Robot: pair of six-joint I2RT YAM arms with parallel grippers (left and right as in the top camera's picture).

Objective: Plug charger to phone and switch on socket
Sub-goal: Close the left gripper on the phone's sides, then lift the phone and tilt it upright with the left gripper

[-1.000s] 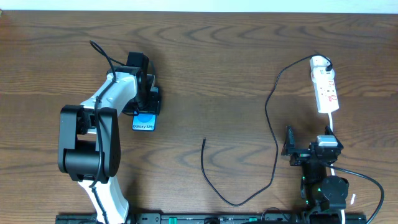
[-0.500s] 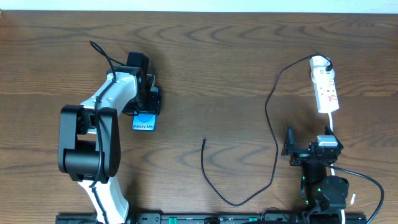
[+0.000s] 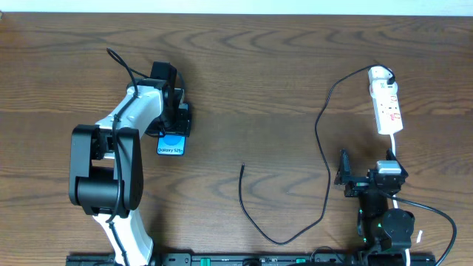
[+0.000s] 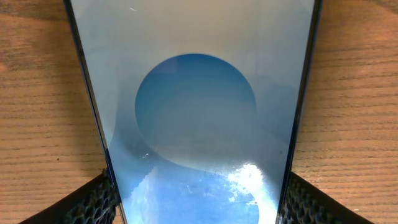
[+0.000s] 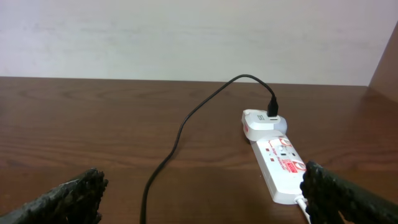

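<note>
Left gripper (image 3: 176, 123) clamps the phone (image 3: 171, 145); the charger (image 3: 240, 192) tip lies between arms, left of the wide-open right gripper (image 3: 342, 176).

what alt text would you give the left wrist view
A phone with a light blue screen and a darker blue circle fills most of the frame, lying on a brown wooden table. The left gripper clamps it at the bottom of the picture, its black textured fingers against the two long edges.
</note>
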